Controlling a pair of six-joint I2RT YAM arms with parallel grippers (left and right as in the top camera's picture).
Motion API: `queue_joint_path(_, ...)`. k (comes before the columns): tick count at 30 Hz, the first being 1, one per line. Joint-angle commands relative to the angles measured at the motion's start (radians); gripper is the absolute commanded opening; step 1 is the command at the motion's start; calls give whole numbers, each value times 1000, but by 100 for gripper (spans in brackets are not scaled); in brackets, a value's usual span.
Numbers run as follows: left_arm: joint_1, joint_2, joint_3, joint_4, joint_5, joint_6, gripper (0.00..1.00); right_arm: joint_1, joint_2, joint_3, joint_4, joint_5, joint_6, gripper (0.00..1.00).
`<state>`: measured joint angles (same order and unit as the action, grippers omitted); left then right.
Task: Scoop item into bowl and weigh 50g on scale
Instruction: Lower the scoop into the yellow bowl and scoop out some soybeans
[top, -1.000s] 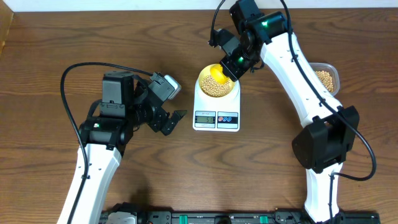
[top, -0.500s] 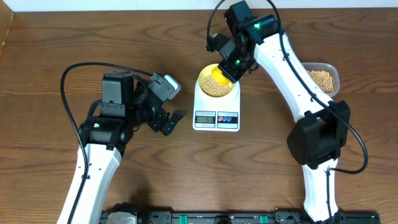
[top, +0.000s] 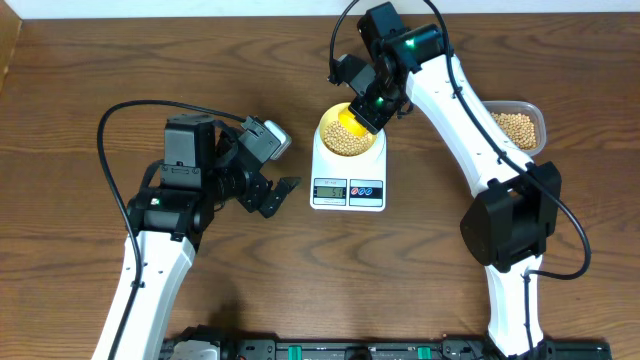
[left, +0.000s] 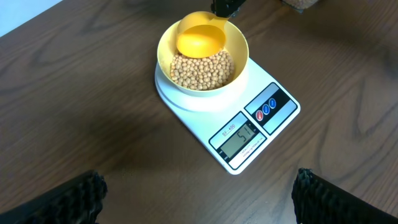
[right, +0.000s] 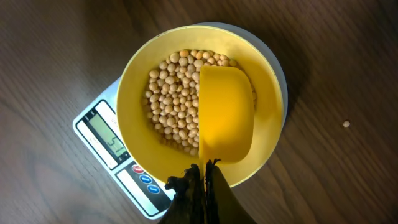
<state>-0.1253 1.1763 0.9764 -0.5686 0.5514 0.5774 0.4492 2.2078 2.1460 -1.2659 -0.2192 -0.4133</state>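
Observation:
The pale-yellow bowl (top: 327, 128) stands on the white scale (top: 348, 188) and holds a layer of tan beans (top: 349, 142). My right gripper (top: 372, 108) is shut on the handle of a bright yellow scoop (top: 349, 120). The scoop (right: 225, 115) hangs tilted over the beans (right: 169, 93) inside the bowl (right: 134, 87), and no beans show in its hollow. The right gripper (right: 204, 175) pinches the thin handle at the bowl's rim. My left gripper (top: 278, 195) stands open over bare table left of the scale (left: 249, 134), nothing between its fingertips (left: 68, 199).
A clear tub (top: 540, 112) with more beans stands at the right edge of the table, behind the right arm. One loose bean (right: 346, 124) lies on the wood right of the bowl. The scale's display (left: 240, 140) faces the table's front edge.
The right arm has shifted slightly left, carrying the scoop a little further over the bowl. The left arm has not moved.

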Motion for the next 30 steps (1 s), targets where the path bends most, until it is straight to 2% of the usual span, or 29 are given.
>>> queue_joint_path(1, 3, 7, -4, 1, 5, 10, 98, 7, 16, 10, 5, 0, -14, 1)
queue_joint_path(30, 3, 7, -4, 1, 5, 10, 98, 29, 20, -4, -8, 0, -14, 1)
